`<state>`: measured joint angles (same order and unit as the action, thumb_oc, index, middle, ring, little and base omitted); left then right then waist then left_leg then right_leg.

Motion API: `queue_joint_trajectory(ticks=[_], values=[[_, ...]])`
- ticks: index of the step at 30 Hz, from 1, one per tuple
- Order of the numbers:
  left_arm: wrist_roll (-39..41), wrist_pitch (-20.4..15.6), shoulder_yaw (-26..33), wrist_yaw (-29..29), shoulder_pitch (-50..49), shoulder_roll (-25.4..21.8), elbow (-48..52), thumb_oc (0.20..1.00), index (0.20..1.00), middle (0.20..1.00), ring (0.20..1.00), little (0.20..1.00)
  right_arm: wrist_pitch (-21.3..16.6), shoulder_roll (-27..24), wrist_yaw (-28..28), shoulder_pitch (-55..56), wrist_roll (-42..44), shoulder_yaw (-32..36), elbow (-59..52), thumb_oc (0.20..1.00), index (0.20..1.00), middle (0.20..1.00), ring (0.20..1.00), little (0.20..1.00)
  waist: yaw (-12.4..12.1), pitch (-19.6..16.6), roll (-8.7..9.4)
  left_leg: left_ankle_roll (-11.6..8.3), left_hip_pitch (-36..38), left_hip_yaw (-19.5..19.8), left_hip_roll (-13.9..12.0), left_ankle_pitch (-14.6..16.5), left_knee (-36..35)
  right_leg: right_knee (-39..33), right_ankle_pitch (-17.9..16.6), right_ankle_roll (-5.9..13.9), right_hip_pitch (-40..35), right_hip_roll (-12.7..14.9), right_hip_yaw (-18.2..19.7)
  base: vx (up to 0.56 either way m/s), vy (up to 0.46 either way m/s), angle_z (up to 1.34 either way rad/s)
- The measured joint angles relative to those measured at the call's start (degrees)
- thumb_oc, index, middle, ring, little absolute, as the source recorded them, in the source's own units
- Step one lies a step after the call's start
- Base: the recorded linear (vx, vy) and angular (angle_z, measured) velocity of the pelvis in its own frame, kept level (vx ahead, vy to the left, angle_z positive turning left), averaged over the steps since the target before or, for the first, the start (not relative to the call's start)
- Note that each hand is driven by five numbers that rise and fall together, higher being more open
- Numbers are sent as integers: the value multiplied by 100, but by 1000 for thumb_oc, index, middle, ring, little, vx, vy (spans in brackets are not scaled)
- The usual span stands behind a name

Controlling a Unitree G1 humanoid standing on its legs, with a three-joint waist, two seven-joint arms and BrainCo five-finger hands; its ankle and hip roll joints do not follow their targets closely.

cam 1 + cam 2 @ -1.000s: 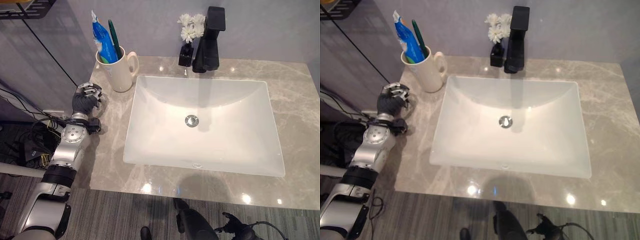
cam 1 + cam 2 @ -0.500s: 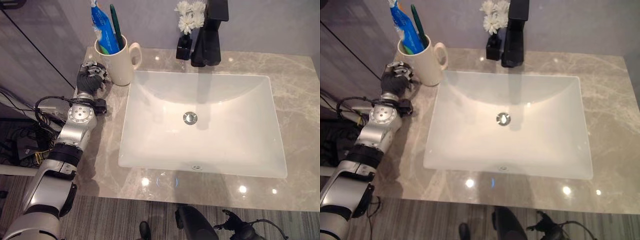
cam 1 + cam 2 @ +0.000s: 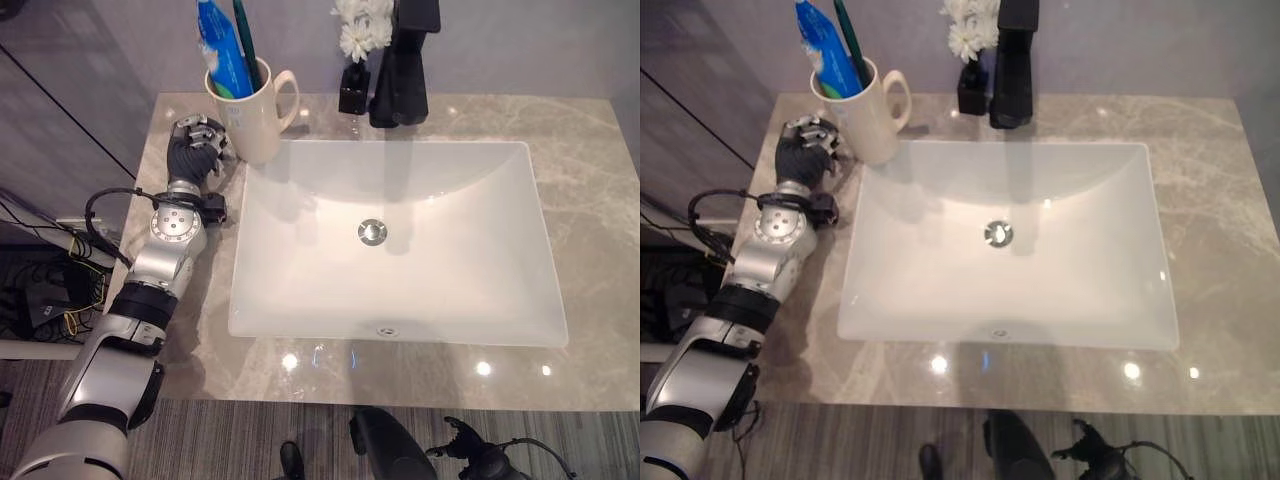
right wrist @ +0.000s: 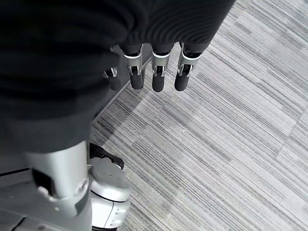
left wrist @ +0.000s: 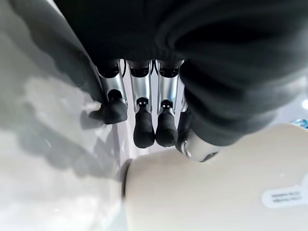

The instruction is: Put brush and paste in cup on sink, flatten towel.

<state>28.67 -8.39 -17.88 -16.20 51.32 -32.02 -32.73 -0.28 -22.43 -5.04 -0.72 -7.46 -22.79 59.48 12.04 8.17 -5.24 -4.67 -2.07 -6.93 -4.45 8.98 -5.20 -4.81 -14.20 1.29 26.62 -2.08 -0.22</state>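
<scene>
A cream cup [image 3: 257, 125] with a handle stands on the counter at the sink's back left corner. A blue paste tube [image 3: 223, 48] and a green brush [image 3: 245, 40] stand upright inside it. My left hand [image 3: 194, 152] hovers above the counter just left of the cup. Its fingers [image 5: 143, 126] are relaxed and hold nothing, with their tips close to the cup's wall [image 5: 216, 192]. My right hand [image 4: 154, 72] hangs over the striped floor with straight fingers and nothing in it.
The white rectangular sink [image 3: 400, 240] fills the middle of the grey marble counter [image 3: 590, 200]. A black tap [image 3: 405, 60] and a small black vase of white flowers [image 3: 352, 40] stand behind it. A dark wall panel [image 3: 60, 130] runs along the counter's left side.
The camera has shifted. My left hand has moved forward along the counter's left edge and now sits right beside the cup.
</scene>
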Motion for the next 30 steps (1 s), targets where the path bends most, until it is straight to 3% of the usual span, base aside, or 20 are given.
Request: queue_joint_trajectory(ticks=[7,15,26,30], values=[[-1,-43,-316,-52,329,193,-43,200,200,200,200,200,-12,3,-79,12,54,-8,-29,1000,1000,1000,1000,1000,77,23,-35,-1,1,-177,10,0,0,0,-2,-7,66,-76,141,9,-24,-12],[2,-128,-280,-154,425,222,-171,200,200,200,200,200,-14,1,-122,-4,217,-10,-36,1000,1000,1000,1000,1000,88,23,-37,-1,11,-311,6,0,0,1,-27,-45,106,-141,265,11,-6,-8],[-1,-80,-4,-224,-62,537,-125,200,200,200,200,200,-9,-11,-119,-22,213,-11,-5,1000,1000,1000,1000,1000,111,27,-27,-1,237,-157,-10,6,-9,0,-32,-59,-197,-41,103,-17,5,8],[-30,-85,422,-386,-467,559,72,200,200,200,200,200,-8,-1,-114,-13,210,-9,66,1000,1000,1000,1000,1000,67,39,93,1,306,-131,5,6,-30,0,-22,-74,-289,-3,88,-46,-2,6]])
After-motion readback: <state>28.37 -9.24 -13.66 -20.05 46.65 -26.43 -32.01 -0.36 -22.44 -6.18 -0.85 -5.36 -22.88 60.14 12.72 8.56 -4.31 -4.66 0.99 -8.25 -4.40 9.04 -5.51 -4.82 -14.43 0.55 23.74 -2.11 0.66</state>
